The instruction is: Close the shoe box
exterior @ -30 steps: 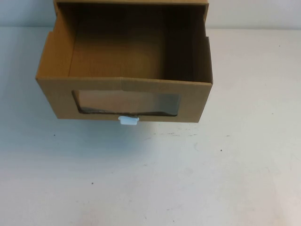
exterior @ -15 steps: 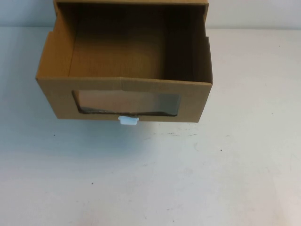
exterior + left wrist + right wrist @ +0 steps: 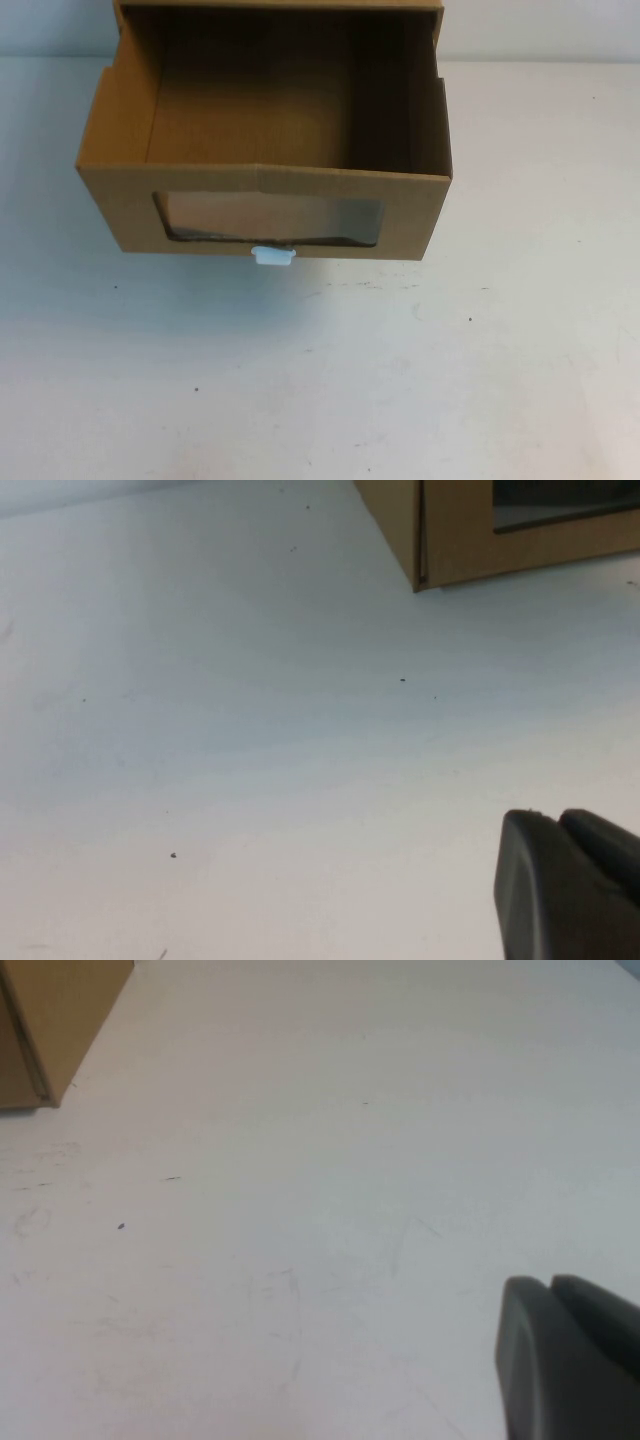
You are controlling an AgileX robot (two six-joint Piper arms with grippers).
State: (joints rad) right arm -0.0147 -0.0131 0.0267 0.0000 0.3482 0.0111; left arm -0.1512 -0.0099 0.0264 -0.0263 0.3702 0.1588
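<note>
The brown shoe box (image 3: 410,215) stands at the far middle of the white table. Its drawer is pulled out toward me and empty inside. The front has a clear window (image 3: 268,218) with a small white pull tab (image 3: 272,256) below it. Neither arm shows in the high view. In the left wrist view my left gripper (image 3: 558,822) is shut on nothing, low over the table, well short of a front corner of the box (image 3: 460,530). My right gripper (image 3: 550,1285) is likewise shut and empty, far from the other front corner of the box (image 3: 50,1020).
The box's outer sleeve (image 3: 280,6) shows at the far edge of the high view, behind the drawer. The white table (image 3: 320,380) stretches in front of the box and on both sides of it, with only small specks and scuffs.
</note>
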